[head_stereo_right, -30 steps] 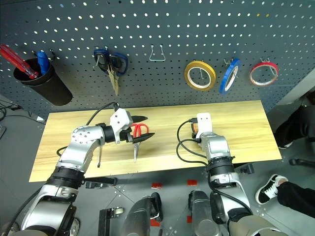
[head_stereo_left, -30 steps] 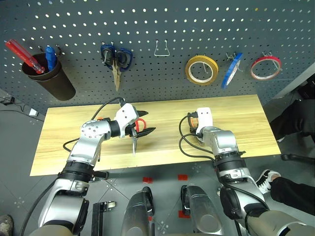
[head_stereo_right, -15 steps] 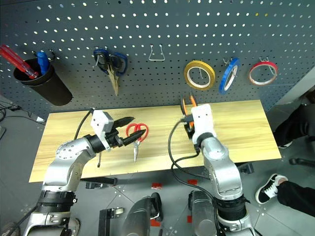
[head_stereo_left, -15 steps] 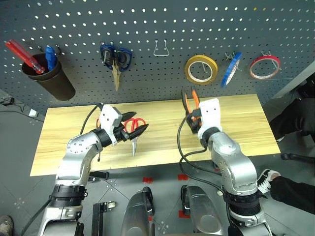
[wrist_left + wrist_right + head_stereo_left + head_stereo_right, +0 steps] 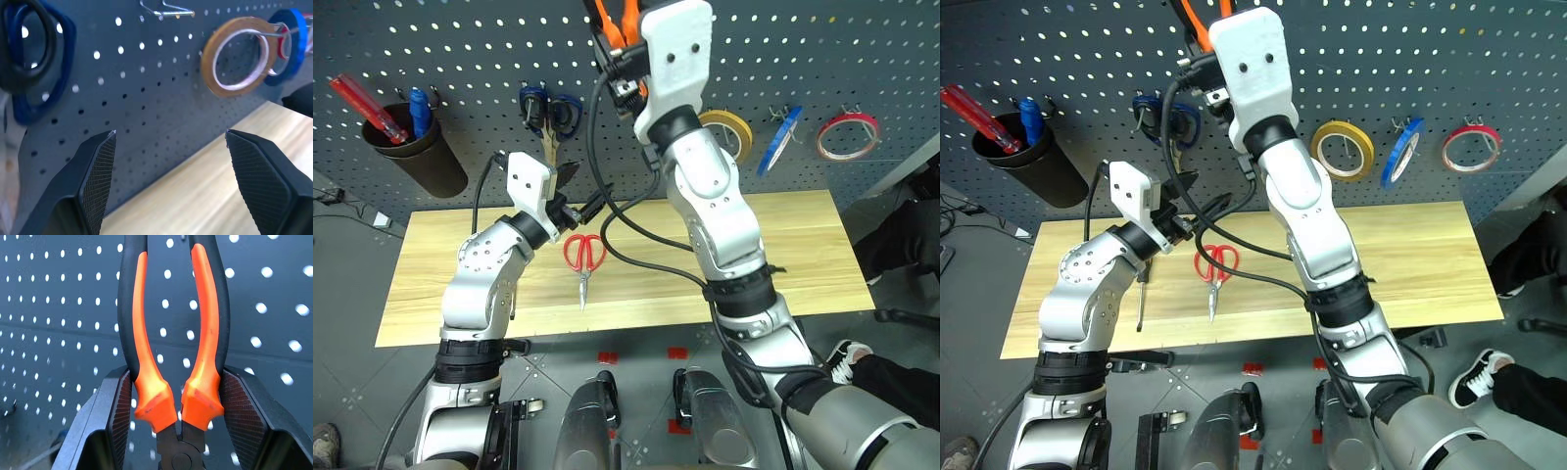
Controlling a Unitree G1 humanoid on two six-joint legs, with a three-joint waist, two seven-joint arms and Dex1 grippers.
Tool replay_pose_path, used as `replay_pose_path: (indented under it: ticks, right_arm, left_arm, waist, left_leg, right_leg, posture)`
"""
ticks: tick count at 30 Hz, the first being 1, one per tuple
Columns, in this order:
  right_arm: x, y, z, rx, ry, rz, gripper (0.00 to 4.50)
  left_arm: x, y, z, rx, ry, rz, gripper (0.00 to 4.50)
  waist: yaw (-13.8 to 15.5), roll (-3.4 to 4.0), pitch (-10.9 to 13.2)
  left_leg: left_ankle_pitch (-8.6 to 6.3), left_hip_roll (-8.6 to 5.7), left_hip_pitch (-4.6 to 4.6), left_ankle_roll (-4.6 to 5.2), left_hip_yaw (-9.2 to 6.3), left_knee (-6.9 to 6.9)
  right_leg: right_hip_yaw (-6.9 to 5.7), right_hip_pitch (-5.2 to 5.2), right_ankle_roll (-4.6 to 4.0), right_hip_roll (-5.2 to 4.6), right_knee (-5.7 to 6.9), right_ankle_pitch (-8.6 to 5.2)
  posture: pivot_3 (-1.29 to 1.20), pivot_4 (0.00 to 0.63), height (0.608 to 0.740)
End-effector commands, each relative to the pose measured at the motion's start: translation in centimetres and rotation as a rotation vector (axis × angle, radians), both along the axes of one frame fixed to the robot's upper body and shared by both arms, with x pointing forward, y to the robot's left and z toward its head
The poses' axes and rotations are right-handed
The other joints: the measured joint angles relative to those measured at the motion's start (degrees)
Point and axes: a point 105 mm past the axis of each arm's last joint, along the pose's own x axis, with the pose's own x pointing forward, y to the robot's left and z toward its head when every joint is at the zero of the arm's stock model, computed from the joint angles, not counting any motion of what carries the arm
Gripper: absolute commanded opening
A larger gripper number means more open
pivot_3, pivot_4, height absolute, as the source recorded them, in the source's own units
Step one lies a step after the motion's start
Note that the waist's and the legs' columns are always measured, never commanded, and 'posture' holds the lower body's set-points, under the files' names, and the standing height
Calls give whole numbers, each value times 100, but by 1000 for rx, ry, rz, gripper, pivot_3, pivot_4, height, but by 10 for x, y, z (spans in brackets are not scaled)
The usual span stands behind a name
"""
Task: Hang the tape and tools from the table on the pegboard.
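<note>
Two orange-and-black handles of the pliers (image 5: 177,357) run upward from between the pads of the right gripper (image 5: 625,73), long axis near vertical in the right wrist view, head and pivot sunk low between the jaws, which are closed on the handles just above the pivot. In the left eye view the handle ends reach the top edge of the frame, centre-left, close against the pegboard (image 5: 862,39).

What the coming move seems to turn on is the empty wire hook (image 5: 164,8). I cannot place it in the head views, where the raised right arm covers that stretch of board, so which way it lies from the handles cannot be judged. The pliers would probably have to meet it with the gap between the handles.

Lower, at centre-left, the left gripper (image 5: 576,199) hangs above the table (image 5: 803,255) with its jaws wide and nothing in them. Just below it the red-handled scissors (image 5: 583,259) lie flat, blades towards the near edge; this arm is plainly the nearer to them. A screwdriver (image 5: 1140,299) lies left of the scissors. Blue tape (image 5: 777,139) already hangs at upper right, between a yellow roll (image 5: 732,127) and a red roll (image 5: 847,135).
</note>
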Motion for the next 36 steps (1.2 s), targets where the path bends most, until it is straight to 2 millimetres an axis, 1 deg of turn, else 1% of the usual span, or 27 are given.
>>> replay_pose_path:
  ticks: [1, 6, 8, 12, 15, 21, 25, 33, 35, 36]
  right_arm:
    - [0, 0, 20, 51, -105, 12, 2362]
    - [18, 0, 14, 28, -127, -28, 2362]
    - [30, -6, 5, 4, -119, -72, 2362]
    - [47, -19, -4, -7, -99, -137, 2362]
    - [55, -25, -13, -11, -73, -167, 2362]
    - [61, -28, -36, -38, -33, -194, 2362]
    - [65, -35, -52, -47, 27, -218, 2362]
    - [65, -42, -65, -41, 104, -217, 2362]
    - [65, -45, -70, -37, 137, -212, 3103]
    - [65, -45, -73, -43, 154, -207, 3369]
  left_arm:
    - [6, -4, 5, 17, -23, 19, 3751]
    - [14, -10, 11, 3, -36, 25, 3751]
    - [17, -14, 11, -1, -40, 22, 3751]
    - [19, -16, 8, 13, -42, 9, 3751]
    - [20, -16, 6, 18, -41, 10, 3751]
    - [22, -15, 1, 20, -34, 11, 3751]
    - [22, -14, -4, 25, -23, 16, 3751]
    - [24, -13, -16, 30, 2, 34, 3751]
    - [25, -12, -22, 34, 25, 48, 3751]
    - [25, -11, -25, 36, 38, 53, 3751]
  waist:
    - [25, -6, 4]
    - [65, -10, 18]
    - [97, -10, 20]
    - [118, -18, 41]
    - [123, -24, 73]
    - [162, -25, 72]
    - [223, -24, 72]
    - [243, -25, 72]
    - [241, -26, 71]
    - [241, -26, 72]
  left_leg:
    - [0, 1, 0, 0, 1, -1]
    - [0, 4, 0, 0, 5, -2]
    - [0, 4, 0, 0, 7, -2]
    - [0, 3, 0, 0, 9, -2]
    - [0, 4, 0, 0, 8, 0]
    - [1, 5, 1, 0, 8, 8]
    - [1, 5, 1, 0, 8, 5]
    - [1, 5, 1, -1, 6, 5]
    - [0, 4, 1, -1, 6, 3]
    - [0, 4, 1, -1, 7, 3]
  right_leg:
    - [0, -1, 0, 0, 0, 0]
    - [3, -6, 0, 1, 3, 0]
    - [5, -7, 0, 0, 4, 0]
    - [5, -7, 0, -1, 2, -1]
    - [5, -7, 0, -1, 7, 0]
    - [6, -6, 0, -2, 15, 0]
    - [5, -6, 0, -2, 12, 0]
    - [3, -4, 0, -3, 10, 0]
    - [2, -4, 0, -3, 7, 0]
    - [2, -4, 0, -3, 5, 0]
  posture:
    - [-109, 350, 740]
    - [-79, 369, 740]
    - [-69, 374, 740]
    - [-60, 378, 740]
    - [-53, 376, 740]
    - [-60, 374, 740]
    - [-78, 369, 740]
    - [-111, 354, 740]
    - [-116, 351, 740]
    - [-121, 348, 740]
